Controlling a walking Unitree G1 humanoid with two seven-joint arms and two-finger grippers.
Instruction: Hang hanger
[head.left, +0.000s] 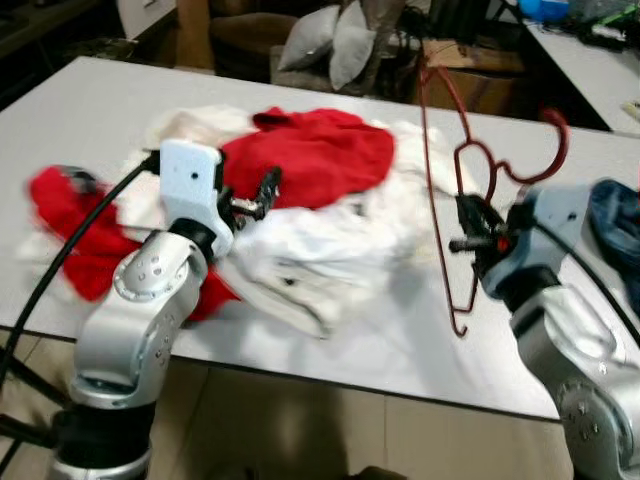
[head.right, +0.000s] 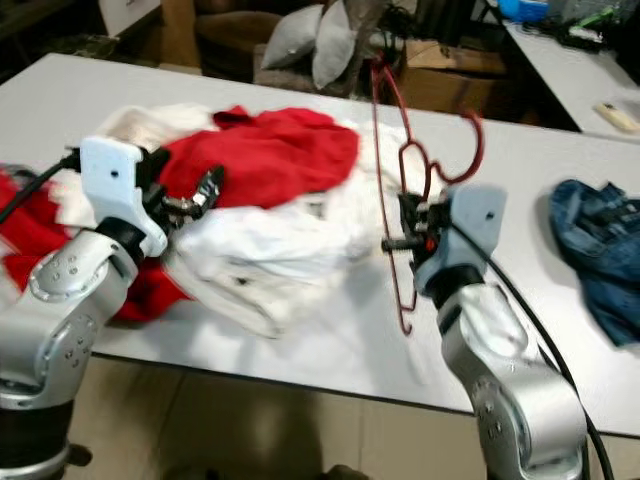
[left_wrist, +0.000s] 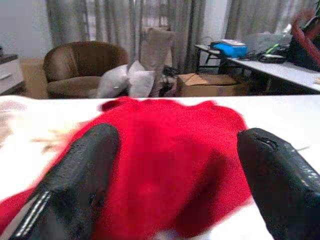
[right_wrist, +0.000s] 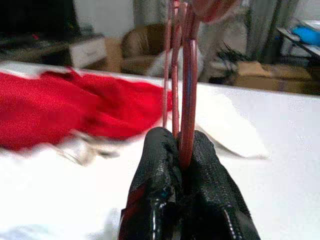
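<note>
While upright — hanger (head.left: 450, 200) btwn R fingers (right_wrist: 160, 170)

Two silver arms are showing rounded, dimpled joint housings dotted with small screws, each topped by a white boxy wrist block. Black cables are looping along both arms (the left one's is thick). The left gripper (left_wrist: 170, 185) and right gripper (right_wrist: 184, 165) are showing long, black, textured fingers.

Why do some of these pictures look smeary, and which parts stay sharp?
Head views: mild motion smear on the red hanger and the clothes pile. Left wrist view: the open left gripper looms large and soft. Right wrist view: right gripper, shut on the hanger, is fairly crisp; the background is hazy.
</note>
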